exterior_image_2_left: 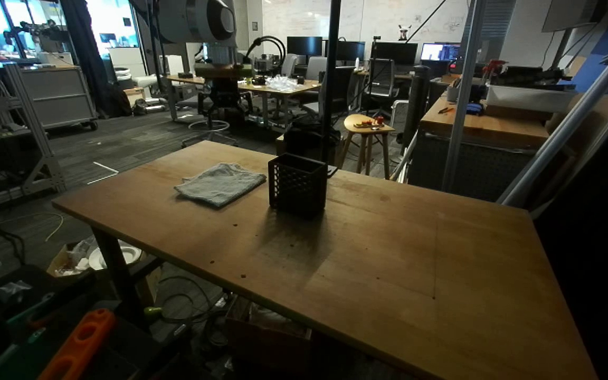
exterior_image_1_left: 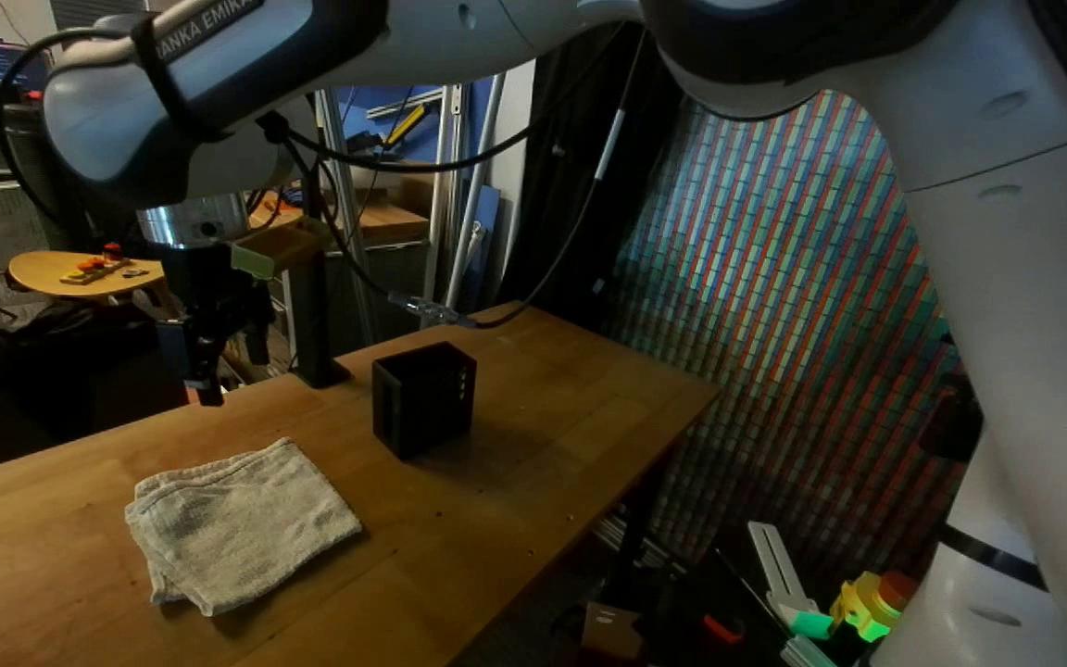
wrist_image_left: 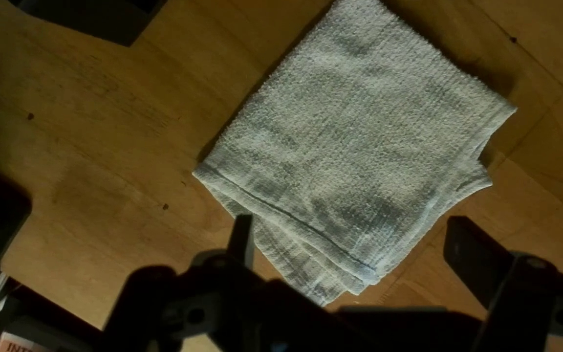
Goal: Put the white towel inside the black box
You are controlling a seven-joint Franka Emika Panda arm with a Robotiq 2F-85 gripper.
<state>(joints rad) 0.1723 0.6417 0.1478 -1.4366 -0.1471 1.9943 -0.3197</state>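
Note:
The white towel [exterior_image_1_left: 246, 528] lies folded and flat on the wooden table, with its layers slightly offset; it also shows in an exterior view [exterior_image_2_left: 222, 184] and fills the middle of the wrist view [wrist_image_left: 355, 142]. The black box [exterior_image_1_left: 424, 400] stands upright and open-topped beside the towel, with perforated sides in an exterior view [exterior_image_2_left: 297, 184]. Part of it shows at the upper left of the wrist view [wrist_image_left: 100, 22]. My gripper [wrist_image_left: 350, 230] is open and empty, pointing down above the table near one towel corner. It also shows in both exterior views [exterior_image_1_left: 233, 372] [exterior_image_2_left: 226, 112].
The wooden table [exterior_image_1_left: 552, 408] carries the towel and box. A dark vertical post [exterior_image_2_left: 331, 89] stands at the table edge behind the box; its base [exterior_image_1_left: 320, 372] is close to the box. A cable [exterior_image_1_left: 441, 310] hangs from the arm. A small stool [exterior_image_2_left: 367, 126] stands beyond the table.

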